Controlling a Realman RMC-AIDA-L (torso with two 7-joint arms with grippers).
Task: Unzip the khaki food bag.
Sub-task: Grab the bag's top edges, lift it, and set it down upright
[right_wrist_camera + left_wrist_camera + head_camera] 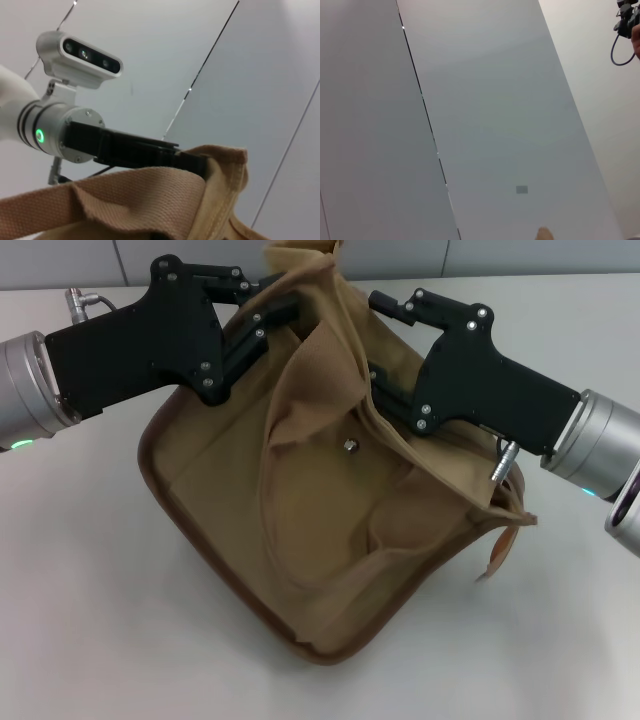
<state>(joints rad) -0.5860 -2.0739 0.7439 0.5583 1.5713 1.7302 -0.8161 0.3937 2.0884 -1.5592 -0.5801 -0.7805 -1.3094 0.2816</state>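
Khaki food bag [300, 540] tilted on the surface [80, 620], bunched at top. Left gripper [285, 310] pinches its upper fabric, jaws narrow; right gripper is at the fabric, jaws part open. Advice: keep cloth taut; zipper pull unseen.

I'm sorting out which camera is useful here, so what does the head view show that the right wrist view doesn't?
Only the head view shows the whole khaki food bag slumped on the table, with its silver snap and brown-edged base, and the right gripper reaching into the fabric at the bag's upper right. Only the right wrist view shows the camera mounted on the left wrist, plus grey wall panels behind. Both show the left gripper reaching the bag's top edge, and tan canvas bunched up there.
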